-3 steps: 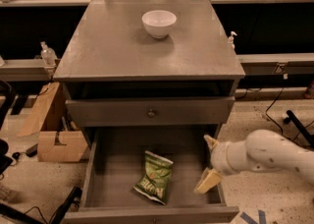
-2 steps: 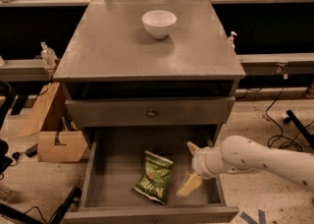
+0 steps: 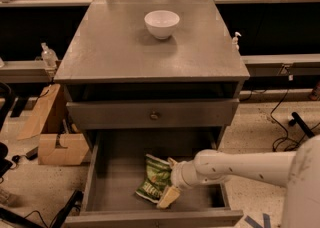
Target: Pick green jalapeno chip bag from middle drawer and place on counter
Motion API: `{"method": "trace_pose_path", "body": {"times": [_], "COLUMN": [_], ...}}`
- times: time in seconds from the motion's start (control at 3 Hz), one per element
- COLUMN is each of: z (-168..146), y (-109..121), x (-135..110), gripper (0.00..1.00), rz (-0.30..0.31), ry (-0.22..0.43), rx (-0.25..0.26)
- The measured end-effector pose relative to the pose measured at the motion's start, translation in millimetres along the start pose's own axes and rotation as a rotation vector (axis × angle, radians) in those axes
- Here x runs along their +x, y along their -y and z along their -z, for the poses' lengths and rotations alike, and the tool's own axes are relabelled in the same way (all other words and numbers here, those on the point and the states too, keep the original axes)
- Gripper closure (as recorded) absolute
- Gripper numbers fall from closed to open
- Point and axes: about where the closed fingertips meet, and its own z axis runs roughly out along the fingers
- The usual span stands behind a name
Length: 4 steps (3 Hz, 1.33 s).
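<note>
The green jalapeno chip bag [image 3: 153,185] lies flat on the floor of the open middle drawer [image 3: 112,182], near its centre. My gripper [image 3: 170,180] reaches in from the right on a white arm and sits at the bag's right edge. Its tan fingers [image 3: 168,198] are spread, one at the near side of the bag and one at the far side, and they look open. The bag is not lifted. The grey counter [image 3: 120,52] above is the top of the cabinet.
A white bowl [image 3: 161,23] stands on the counter near its back. A shut drawer front with a round knob [image 3: 154,116] is above the open drawer. Cardboard boxes [image 3: 55,144] stand on the floor at left. Cables [image 3: 285,137] lie on the floor at right.
My arm has moved left across the drawer, from near the right wall up to the bag's right edge. The bag has not moved.
</note>
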Motion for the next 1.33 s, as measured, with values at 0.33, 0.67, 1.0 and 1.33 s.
{"method": "trace_pose_path", "body": {"times": [0.33,0.67,1.0,1.33], "z": [-40.7,-71.1,-76.6,-77.3], "y": [-0.4,3.2,2.1,1.2], "x": [-2.5,-4.1,-5.1,-5.4], "gripper": [0.18,0.41,0.64,0.87], "rz": [0.007,0.017,0.019,0.019], "ry": [-0.006,-0.019,-0.02,-0.02], "rx": [-0.036,-0.055,-0.061,-0.063]}}
